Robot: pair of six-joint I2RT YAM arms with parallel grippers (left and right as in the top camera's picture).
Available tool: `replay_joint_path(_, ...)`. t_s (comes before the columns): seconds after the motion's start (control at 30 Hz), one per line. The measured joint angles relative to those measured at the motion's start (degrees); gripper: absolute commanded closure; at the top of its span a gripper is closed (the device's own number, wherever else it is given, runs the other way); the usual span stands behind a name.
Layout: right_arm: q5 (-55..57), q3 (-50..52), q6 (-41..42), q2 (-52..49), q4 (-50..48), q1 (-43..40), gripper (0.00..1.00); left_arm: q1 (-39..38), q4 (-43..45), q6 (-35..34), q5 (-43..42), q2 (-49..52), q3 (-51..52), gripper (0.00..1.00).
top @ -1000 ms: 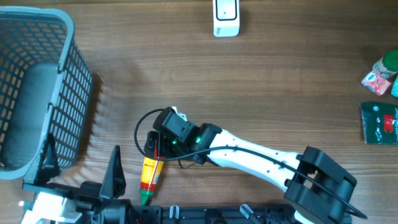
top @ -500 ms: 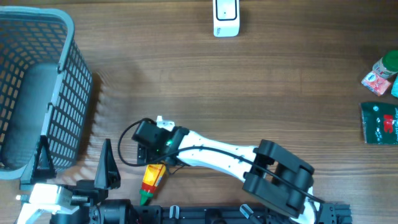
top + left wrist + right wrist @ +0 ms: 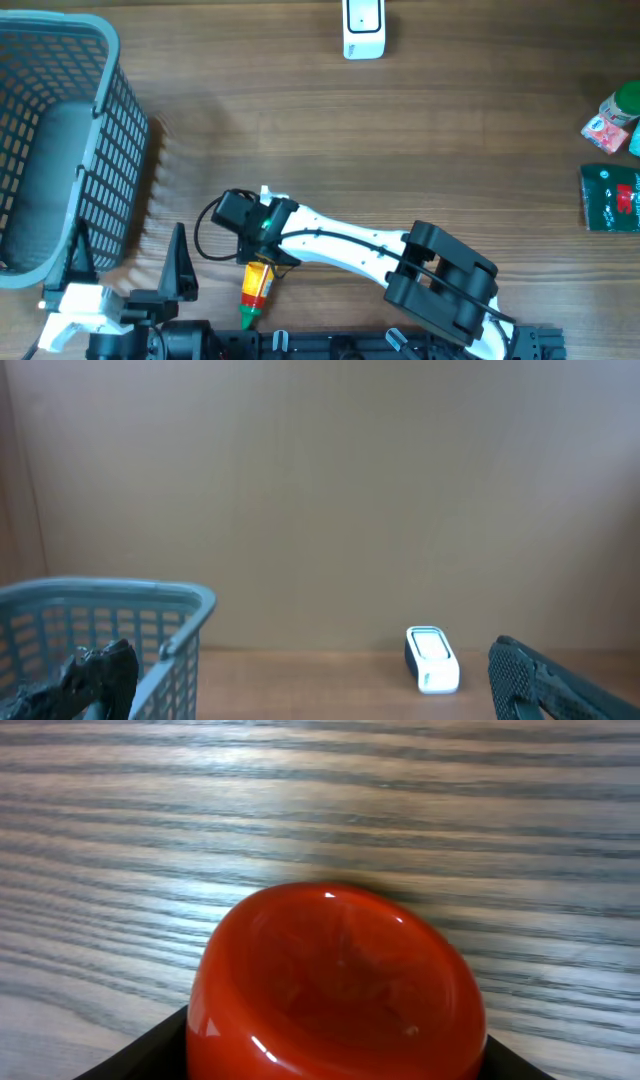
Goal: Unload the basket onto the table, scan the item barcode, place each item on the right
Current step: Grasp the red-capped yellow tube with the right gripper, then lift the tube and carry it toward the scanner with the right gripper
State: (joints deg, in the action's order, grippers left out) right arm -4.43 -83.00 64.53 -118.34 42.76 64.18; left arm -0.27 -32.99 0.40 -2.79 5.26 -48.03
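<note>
**Getting hold of the bottle so it can be scanned**
The basket (image 3: pixel 60 60) sits at 9 o'clock. The left gripper (image 3: pixel 130 260), at 7 o'clock, hangs wide apart and holds nothing. The bottle (image 3: pixel 256 288) lies at 6 o'clock. The right gripper (image 3: pixel 258 258) is on its red end, jaws on both sides, but I cannot tell if they squeeze it. Next, I think: hold tight, lift, and carry it to the scanner (image 3: pixel 363 28) at 12 o'clock.
</note>
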Motion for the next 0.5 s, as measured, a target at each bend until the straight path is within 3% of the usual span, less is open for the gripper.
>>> replay_joint_path(0.2, -0.04, -0.42, 0.15, 0.0, 4.72, -4.42, 0.36, 0.0, -5.9, 0.0, -0.02, 0.0, 0.0, 0.0)
replay_joint_path(0.5, -1.4, -0.52, -2.78, 0.0, 6.32, -23.43, 0.36, 0.0, -7.37, 0.0, -0.48, 0.0, 1.68, 0.0)
